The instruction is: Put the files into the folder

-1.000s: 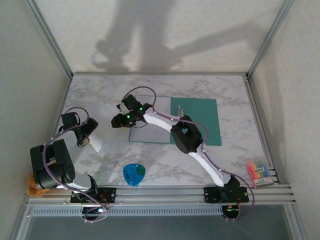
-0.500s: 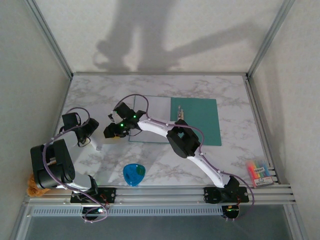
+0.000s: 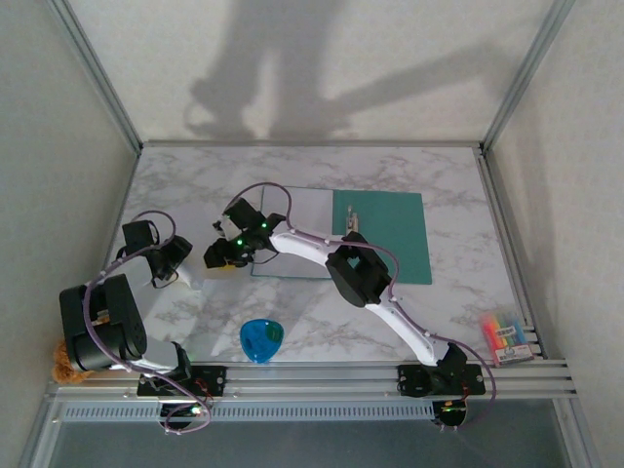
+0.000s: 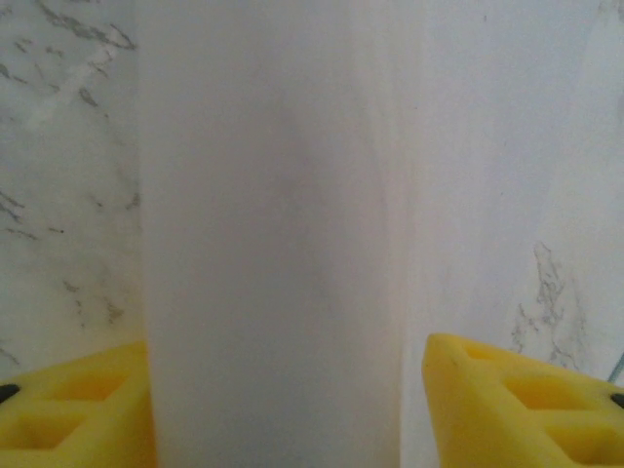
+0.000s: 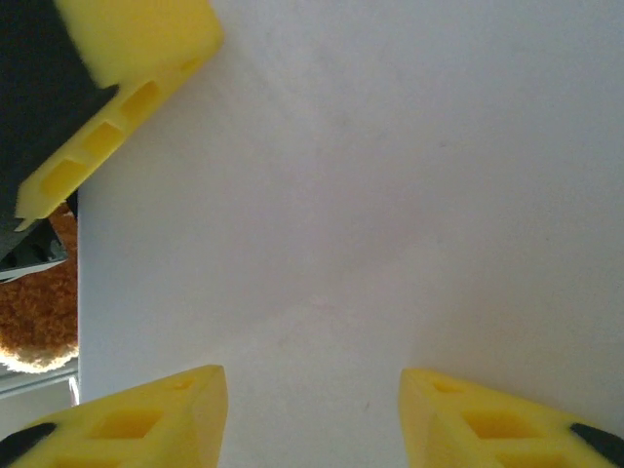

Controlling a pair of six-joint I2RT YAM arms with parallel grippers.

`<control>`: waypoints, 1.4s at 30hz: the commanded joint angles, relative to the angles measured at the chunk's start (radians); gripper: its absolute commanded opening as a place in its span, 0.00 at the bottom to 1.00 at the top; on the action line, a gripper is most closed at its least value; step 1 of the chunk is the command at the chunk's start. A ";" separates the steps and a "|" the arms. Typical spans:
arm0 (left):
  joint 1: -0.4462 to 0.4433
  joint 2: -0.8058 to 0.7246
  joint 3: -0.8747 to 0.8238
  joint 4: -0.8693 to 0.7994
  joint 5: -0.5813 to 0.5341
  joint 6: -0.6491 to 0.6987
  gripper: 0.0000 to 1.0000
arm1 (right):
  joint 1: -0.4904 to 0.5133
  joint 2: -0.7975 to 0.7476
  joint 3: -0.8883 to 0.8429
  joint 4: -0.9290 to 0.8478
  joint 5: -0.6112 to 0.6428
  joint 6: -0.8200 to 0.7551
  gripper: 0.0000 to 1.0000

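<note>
Lying flat and open on the marble table [image 3: 458,195], the folder [image 3: 385,234] has its teal half at 3 o'clock and its pale inside at 9 o'clock. The files [image 3: 188,280] sit outside it, off the pale half's 8 o'clock corner, as a white sheet between the two pincers. The right gripper [image 3: 216,258] hangs over the sheet [image 5: 390,195] with its yellow fingers [image 5: 146,419] apart and nothing clamped. The left gripper [image 3: 168,265] is at 9 o'clock of the right one. From its wrist a pale band of the sheet [image 4: 283,244] rises between its fingers [image 4: 517,400] and leaves their inner edges in sight, so I can tell that they do not pinch it. A blue cup [image 3: 261,338] stands at 7 o'clock of the folder.
</note>
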 commanded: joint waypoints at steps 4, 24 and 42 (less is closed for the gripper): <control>-0.007 -0.035 -0.007 -0.032 0.020 -0.018 0.51 | -0.054 -0.012 0.046 -0.121 0.013 -0.013 0.51; -0.007 -0.065 -0.013 0.011 0.165 -0.072 0.40 | -0.196 -0.254 -0.077 -0.066 -0.156 0.067 0.53; -0.021 -0.199 0.002 0.053 0.371 -0.204 0.33 | -0.404 -0.553 -0.610 0.709 -0.363 0.636 0.56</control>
